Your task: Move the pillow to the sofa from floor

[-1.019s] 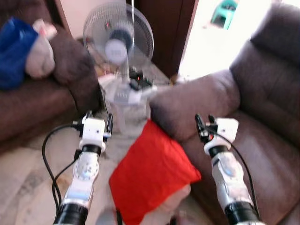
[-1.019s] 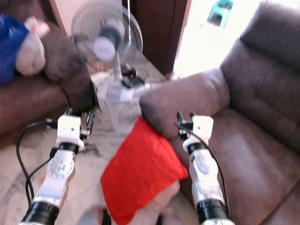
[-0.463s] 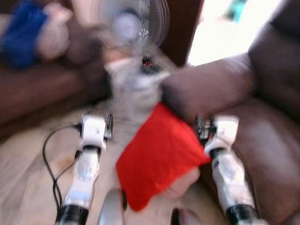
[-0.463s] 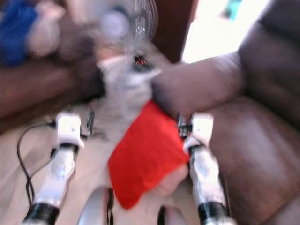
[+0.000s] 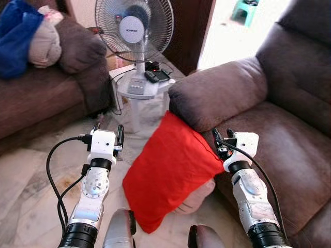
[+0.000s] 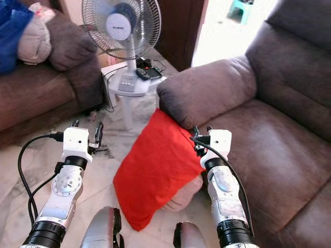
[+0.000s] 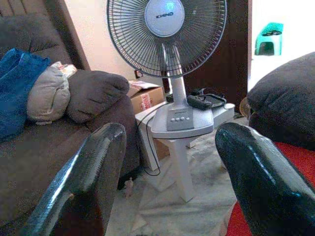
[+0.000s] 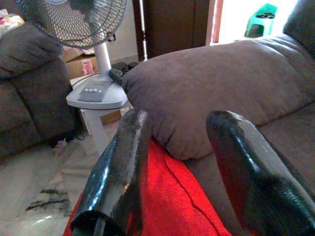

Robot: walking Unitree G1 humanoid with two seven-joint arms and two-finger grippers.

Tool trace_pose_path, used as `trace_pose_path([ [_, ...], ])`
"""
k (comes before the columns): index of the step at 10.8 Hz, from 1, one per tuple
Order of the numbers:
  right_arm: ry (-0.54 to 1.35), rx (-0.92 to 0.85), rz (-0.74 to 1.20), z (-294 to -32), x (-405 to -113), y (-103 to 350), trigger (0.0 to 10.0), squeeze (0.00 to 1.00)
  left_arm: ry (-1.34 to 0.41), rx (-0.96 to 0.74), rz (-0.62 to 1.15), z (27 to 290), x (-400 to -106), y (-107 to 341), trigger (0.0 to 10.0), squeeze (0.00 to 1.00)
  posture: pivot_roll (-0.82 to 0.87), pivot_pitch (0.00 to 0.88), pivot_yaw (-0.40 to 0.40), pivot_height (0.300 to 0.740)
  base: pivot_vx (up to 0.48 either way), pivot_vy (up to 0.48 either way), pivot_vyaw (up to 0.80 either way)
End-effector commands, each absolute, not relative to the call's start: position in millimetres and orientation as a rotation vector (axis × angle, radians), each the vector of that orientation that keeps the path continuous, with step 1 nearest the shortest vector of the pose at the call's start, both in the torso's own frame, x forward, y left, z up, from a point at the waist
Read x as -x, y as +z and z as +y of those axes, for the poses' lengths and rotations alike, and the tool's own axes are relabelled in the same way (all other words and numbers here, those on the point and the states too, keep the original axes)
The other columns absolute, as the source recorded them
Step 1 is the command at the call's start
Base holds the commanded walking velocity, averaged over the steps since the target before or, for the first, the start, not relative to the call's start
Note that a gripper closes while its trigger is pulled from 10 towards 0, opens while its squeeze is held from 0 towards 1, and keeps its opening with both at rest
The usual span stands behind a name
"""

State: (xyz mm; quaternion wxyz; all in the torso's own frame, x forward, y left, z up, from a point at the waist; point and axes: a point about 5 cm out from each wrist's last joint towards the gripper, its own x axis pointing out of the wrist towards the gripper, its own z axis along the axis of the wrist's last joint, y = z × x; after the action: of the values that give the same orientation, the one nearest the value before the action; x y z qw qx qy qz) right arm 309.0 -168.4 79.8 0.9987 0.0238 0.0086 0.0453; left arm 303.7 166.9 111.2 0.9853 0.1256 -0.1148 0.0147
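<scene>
From the head, looking down: the red pillow (image 5: 168, 170) stands slanted on the pale marbled floor (image 5: 36, 175), its upper corner leaning against the armrest of the brown sofa (image 5: 289, 134). The left end effector (image 5: 107, 135) hovers beside it on the open floor, the right end effector (image 5: 223, 138) just at the pillow's far edge by the sofa seat. Neither holds anything.

Left wrist view: its glossy black fingers (image 7: 88, 182) spread wide, framing a standing fan (image 7: 167, 39) on a small white table (image 7: 192, 123), with a sliver of red fabric at the edge.

Right wrist view: fingers (image 8: 123, 167) also wide, poised over the pillow's creased red cloth beneath the plush armrest.

My worry: the pillow is soft and smooth-covered, so a pinch on loose fabric alone could slip and let it sag. A wide swing might also catch the fan or its trailing cable (image 5: 118, 98).
</scene>
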Motion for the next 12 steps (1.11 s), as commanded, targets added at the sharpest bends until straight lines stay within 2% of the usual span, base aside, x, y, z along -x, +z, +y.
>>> trace_pose_path([
  [1,0.091,-0.053,0.025,-167.9,-311.0,80.7,10.0,0.00,0.027,-0.242,-0.240,165.5,-305.2,115.4,10.0,0.00,0.03,0.077,-0.064,0.617,0.000,0.000,0.00],
  [3,0.096,-0.055,0.022,-167.6,-311.3,81.2,10.0,0.00,0.027,-0.239,-0.236,165.5,-305.1,115.2,10.0,0.00,0.03,0.080,-0.068,0.584,0.000,0.000,0.00],
  [12,0.082,-0.066,0.034,-166.9,-310.8,78.5,10.0,0.00,-0.031,-0.228,-0.207,156.6,-307.8,115.6,10.0,0.00,0.03,0.085,-0.066,0.584,0.000,0.000,0.00],
])
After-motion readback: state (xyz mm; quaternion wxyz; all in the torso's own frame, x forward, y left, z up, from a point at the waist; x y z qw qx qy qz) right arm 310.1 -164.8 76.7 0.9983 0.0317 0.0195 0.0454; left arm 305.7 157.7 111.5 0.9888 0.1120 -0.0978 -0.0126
